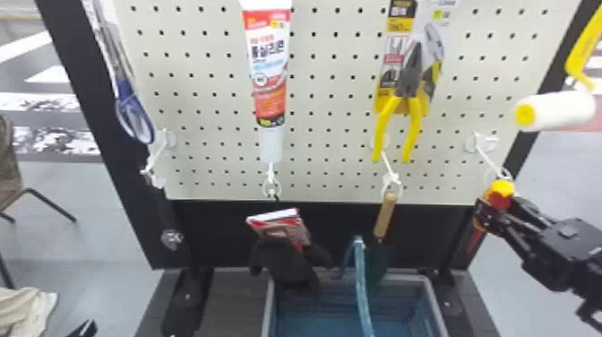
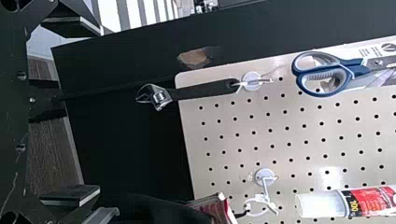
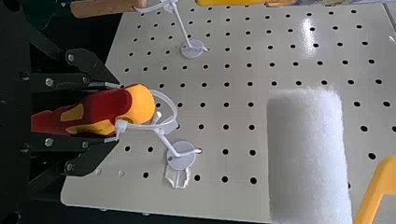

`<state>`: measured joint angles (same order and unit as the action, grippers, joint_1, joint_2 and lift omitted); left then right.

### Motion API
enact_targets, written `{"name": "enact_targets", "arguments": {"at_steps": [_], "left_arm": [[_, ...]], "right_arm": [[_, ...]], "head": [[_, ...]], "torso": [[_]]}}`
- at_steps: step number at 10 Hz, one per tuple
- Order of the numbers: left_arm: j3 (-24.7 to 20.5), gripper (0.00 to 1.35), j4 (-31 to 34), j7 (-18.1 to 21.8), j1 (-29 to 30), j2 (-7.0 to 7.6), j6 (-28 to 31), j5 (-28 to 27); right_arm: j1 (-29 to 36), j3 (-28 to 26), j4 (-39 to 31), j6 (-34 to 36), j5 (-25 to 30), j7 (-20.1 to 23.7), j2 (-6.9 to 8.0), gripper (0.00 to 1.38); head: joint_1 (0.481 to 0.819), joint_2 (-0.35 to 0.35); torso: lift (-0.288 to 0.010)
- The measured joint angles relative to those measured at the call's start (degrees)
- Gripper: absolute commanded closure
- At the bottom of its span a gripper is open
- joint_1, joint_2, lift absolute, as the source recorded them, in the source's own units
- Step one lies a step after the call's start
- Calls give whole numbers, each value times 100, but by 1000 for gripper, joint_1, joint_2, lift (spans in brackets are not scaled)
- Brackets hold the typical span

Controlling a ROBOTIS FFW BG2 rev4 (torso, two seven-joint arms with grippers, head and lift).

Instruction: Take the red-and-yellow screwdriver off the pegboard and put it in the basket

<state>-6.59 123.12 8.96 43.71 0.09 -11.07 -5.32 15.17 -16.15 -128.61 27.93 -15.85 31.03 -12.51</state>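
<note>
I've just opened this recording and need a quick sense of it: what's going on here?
The robot's right tool is closed on the handle of the red-and-yellow screwdriver, whose end sits in the white ring of a pegboard hook. It isn't off the hook yet, and the basket waits below the board. The left tool is open and empty.

Large, dark Korean lettering crosses the white part of the label [image 1: 268,49] on the hanging tube [image 1: 271,143], with smaller print on its red bands, while the card [image 1: 386,85] behind the yellow-handled pliers [image 1: 414,116] bears print too blurred to read.
</note>
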Motion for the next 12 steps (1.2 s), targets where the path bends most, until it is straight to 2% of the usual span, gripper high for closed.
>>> {"name": "enact_targets", "arguments": {"at_steps": [7,10,12], "left_arm": [[-2,122,0,0,7,0,16,8],[15,122,0,0,-10,0,30,6],[17,122,0,0,-2,0,35,13]], "right_arm": [[371,-254,-478,133,-58,-64,32,1234],[322,-269,-632,125,-145,-108,39,1234],[520,-412,-1053,181,-229,-206,129,1234]], "head": [[549,0],[549,0],[549,0]], "torso": [[-100],[-100],[-100]]}}
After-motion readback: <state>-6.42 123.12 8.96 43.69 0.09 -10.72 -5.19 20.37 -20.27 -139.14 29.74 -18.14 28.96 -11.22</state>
